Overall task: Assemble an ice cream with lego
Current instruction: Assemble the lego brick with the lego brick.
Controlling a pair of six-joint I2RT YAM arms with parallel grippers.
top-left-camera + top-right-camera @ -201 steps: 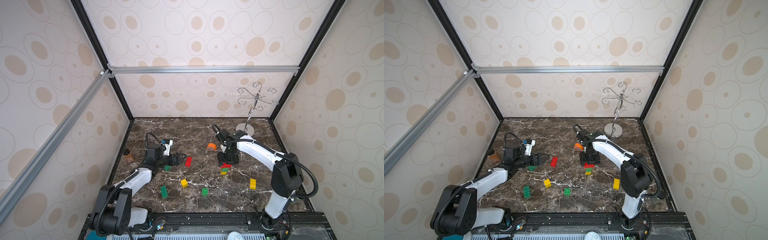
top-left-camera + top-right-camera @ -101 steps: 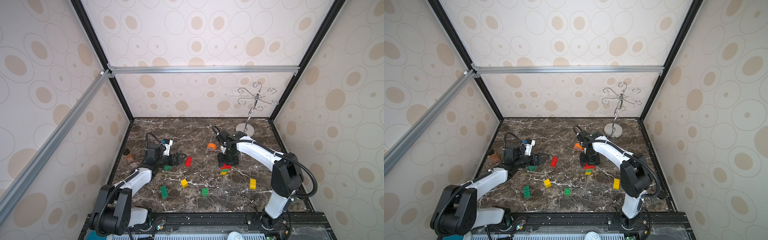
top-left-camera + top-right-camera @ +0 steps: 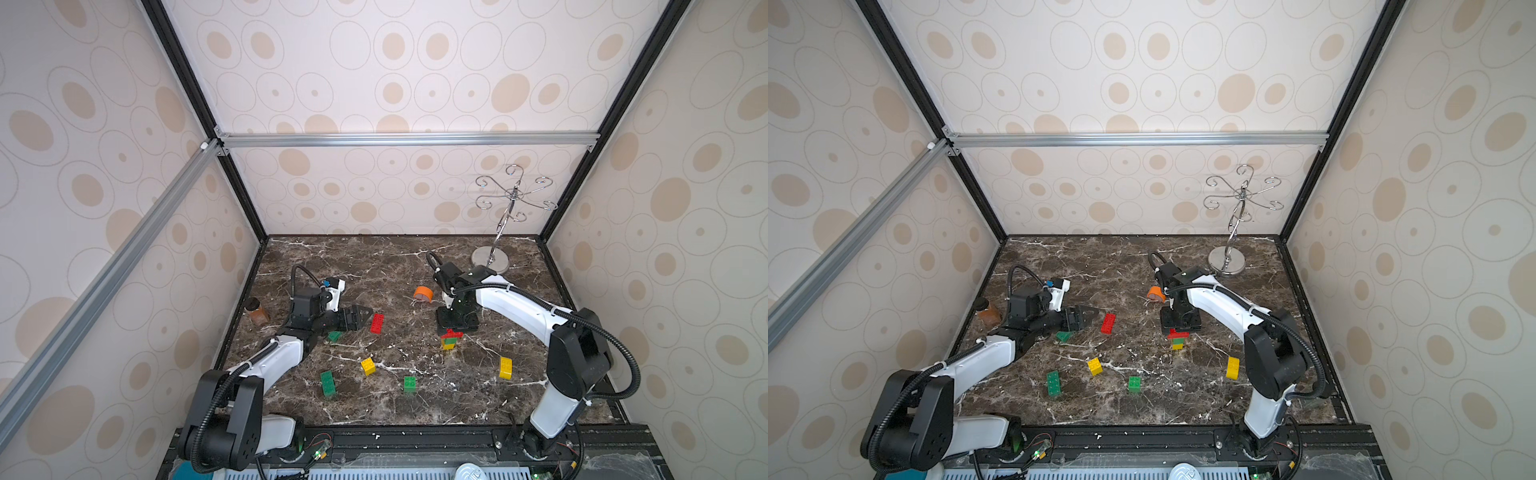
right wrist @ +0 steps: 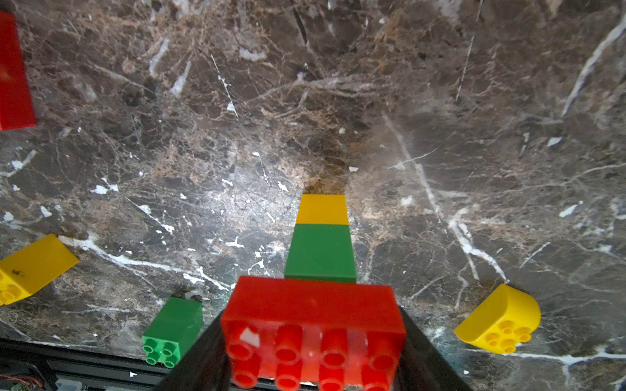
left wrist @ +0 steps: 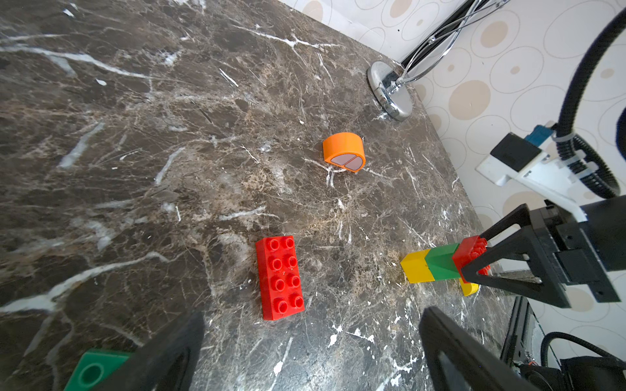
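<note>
A lego stack (image 3: 449, 340) stands right of centre: a yellow square (image 4: 321, 208) at the bottom, a green square (image 4: 320, 252) on it, a red oblong brick (image 4: 313, 325) on top. My right gripper (image 3: 453, 330) comes down from above and is shut on that red brick, one finger at each end. My left gripper (image 3: 365, 313) lies low and open, pointing at a loose red oblong brick (image 3: 377, 323) (image 5: 279, 277); nothing is between its fingers (image 5: 183, 338). A green brick (image 3: 334, 336) lies under the left gripper. An orange dome (image 3: 423, 294) (image 5: 343, 152) lies on its side behind.
Near the front lie a yellow square (image 3: 368, 366), a green oblong (image 3: 328, 383), a green square (image 3: 409, 383) and a yellow dome (image 3: 505, 368) (image 4: 499, 321). A brown jar (image 3: 257, 311) stands at the left wall, a chrome hook stand (image 3: 490, 262) at the back right.
</note>
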